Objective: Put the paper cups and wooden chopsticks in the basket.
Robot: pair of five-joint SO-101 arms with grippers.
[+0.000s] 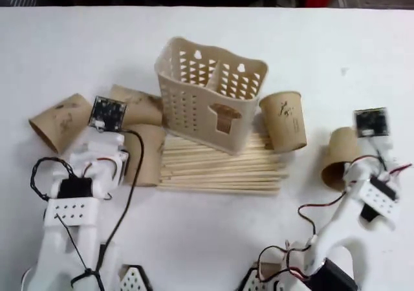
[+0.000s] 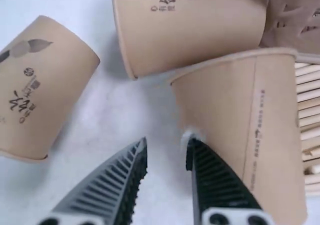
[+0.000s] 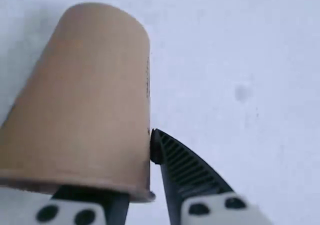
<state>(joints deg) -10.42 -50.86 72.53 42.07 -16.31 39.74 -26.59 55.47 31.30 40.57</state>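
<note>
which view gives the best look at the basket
The high view: the basket stands whole there, upright, both compartments visible, chopsticks lying at its foot. The left wrist view catches a corner of its perforated wall past a lying cup. The right wrist view faces a different cup instead.

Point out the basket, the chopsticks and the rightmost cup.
basket point(image 1: 191, 107): high view, front wall.
chopsticks point(image 1: 220, 171): high view, middle of the pile.
rightmost cup point(image 1: 337, 152): high view, side wall.
</note>
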